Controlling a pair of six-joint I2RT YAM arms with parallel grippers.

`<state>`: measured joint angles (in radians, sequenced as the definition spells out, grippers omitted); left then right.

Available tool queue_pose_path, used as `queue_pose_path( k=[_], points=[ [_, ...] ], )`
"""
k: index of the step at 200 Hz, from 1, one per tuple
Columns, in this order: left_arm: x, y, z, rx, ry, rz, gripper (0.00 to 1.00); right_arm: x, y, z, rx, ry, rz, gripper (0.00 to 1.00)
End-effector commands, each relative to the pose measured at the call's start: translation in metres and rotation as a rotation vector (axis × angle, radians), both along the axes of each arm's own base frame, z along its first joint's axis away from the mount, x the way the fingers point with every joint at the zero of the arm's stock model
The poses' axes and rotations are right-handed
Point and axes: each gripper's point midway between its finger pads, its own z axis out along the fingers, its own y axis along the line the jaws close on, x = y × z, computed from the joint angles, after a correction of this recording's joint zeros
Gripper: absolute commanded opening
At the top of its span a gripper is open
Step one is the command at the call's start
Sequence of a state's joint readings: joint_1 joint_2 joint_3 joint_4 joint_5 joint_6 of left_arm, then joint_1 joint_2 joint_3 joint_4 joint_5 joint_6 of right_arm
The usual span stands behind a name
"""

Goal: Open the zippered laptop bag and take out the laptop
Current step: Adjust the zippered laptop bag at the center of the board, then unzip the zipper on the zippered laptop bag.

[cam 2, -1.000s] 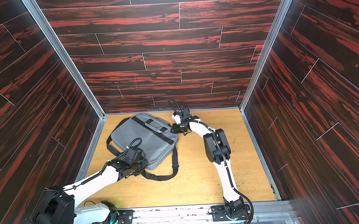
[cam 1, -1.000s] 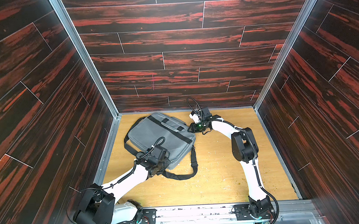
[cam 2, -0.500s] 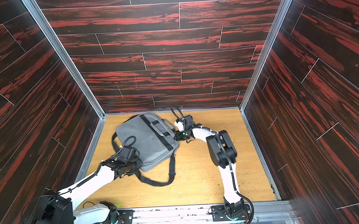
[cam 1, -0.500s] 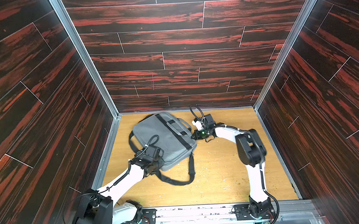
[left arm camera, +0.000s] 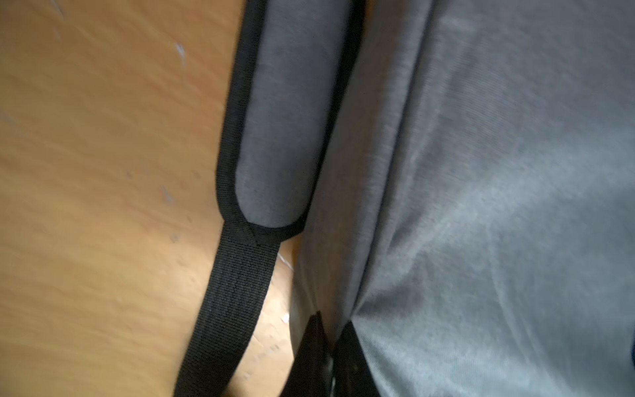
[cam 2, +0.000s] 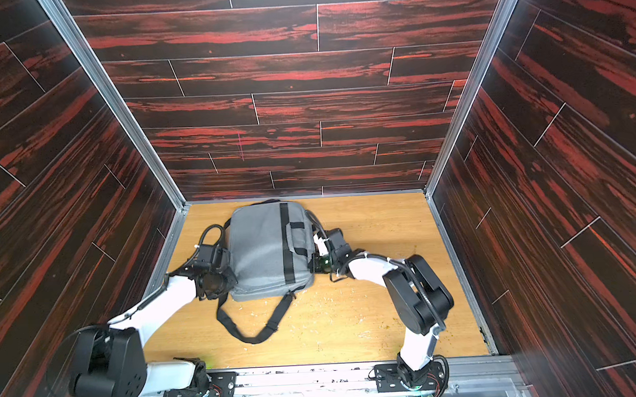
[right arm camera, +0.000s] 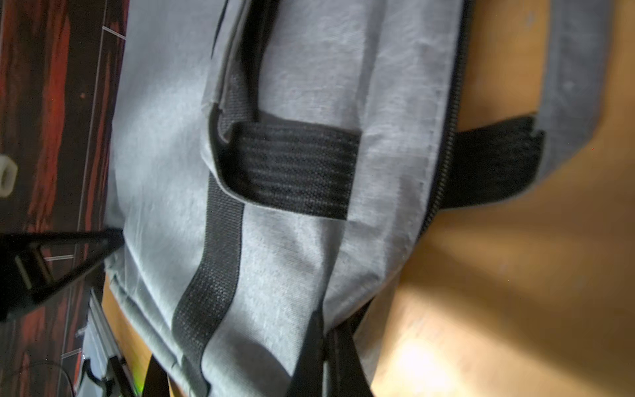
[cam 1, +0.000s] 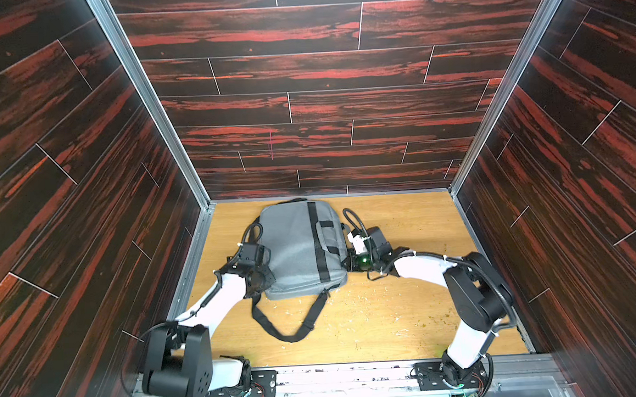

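Overhead view of a wood-topped table (cam 1: 406,313) enclosed by dark red-streaked panel walls. A grey zippered laptop bag (cam 1: 300,248) lies flat near the back wall, one short end toward the robot. Its black shoulder strap (cam 1: 289,335) trails off the near end in a loose loop across the table.

The left gripper (cam 1: 265,281) is at the bag's left edge, near the front corner. In the left wrist view its fingers (left arm camera: 309,361) are closed, with a fold of grey fabric pinched between the tips and the strap's padded grey section (left arm camera: 281,120) lying just beside.

The right gripper (cam 1: 347,263) is at the opposite edge, where the top handles (right arm camera: 292,168) and the zipper (right arm camera: 446,154) run. Its fingers (right arm camera: 305,364) are also closed together, right where the zipper line ends. Whether they hold the zipper pull or only the fabric cannot be told.

No laptop is visible. It is presumably inside, since the bag looks closed.

The likely risks:
- If the right fingers hold cloth rather than the pull, tugging would drag or bunch the soft bag instead of opening it.
- The left pinch is on thin fabric and could slip under that pull, so the bag would slide.
- The loose strap loop could snag an arm.
- The bag is close to the back wall, which leaves little room to run the zipper that way.
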<state>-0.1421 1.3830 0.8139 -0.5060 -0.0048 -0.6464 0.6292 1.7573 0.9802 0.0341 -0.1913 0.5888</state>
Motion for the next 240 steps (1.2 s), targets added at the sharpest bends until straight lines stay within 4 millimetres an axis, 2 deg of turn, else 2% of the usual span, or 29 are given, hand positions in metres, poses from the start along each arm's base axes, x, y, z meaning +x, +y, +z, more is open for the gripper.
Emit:
queue_pose_path(
  k=[1,16,37,55,84,98,119,145,164,188,209,211,240],
  points=[
    [0.018,0.031,0.003,0.122,0.001,0.006,0.0,-0.009,0.005,0.021,0.032,-0.016,-0.078,0.02],
    [0.03,0.035,0.0,0.137,0.008,-0.016,0.0,-0.016,0.016,0.021,0.044,-0.013,-0.053,0.02],
    [0.04,0.034,-0.001,0.135,0.022,-0.037,0.0,-0.016,0.023,0.017,0.049,-0.01,-0.059,0.02],
    [0.042,0.031,-0.001,0.113,0.014,-0.041,0.0,-0.014,0.021,0.007,0.035,0.001,-0.077,0.03],
    [0.041,0.035,-0.005,0.148,0.044,-0.063,0.0,-0.014,0.015,0.004,-0.005,-0.022,-0.08,0.08],
    [0.041,0.034,-0.004,0.144,0.048,-0.067,0.0,-0.013,0.012,0.005,-0.022,-0.035,-0.081,0.16],
    [0.041,0.034,0.001,0.143,0.04,-0.059,0.0,-0.011,0.008,0.013,-0.062,-0.07,-0.06,0.41],
    [0.038,0.031,0.002,0.123,0.043,-0.06,0.0,-0.014,-0.004,0.034,-0.089,-0.16,-0.041,0.54],
    [0.037,0.026,0.001,0.085,0.042,-0.059,0.0,-0.031,-0.006,0.051,-0.05,-0.209,0.017,0.56],
    [0.036,0.02,0.005,0.052,0.037,-0.066,0.0,-0.064,0.001,0.064,-0.025,-0.266,0.135,0.58],
    [0.036,0.017,0.007,0.042,0.031,-0.079,0.0,-0.097,0.013,0.05,-0.033,-0.266,0.236,0.58],
    [0.03,0.018,0.004,0.043,0.057,-0.081,0.0,-0.1,0.014,0.047,-0.036,-0.264,0.243,0.58],
    [0.025,0.015,0.002,0.032,0.075,-0.098,0.0,-0.116,0.032,0.026,-0.028,-0.321,0.279,0.56]
  ],
)
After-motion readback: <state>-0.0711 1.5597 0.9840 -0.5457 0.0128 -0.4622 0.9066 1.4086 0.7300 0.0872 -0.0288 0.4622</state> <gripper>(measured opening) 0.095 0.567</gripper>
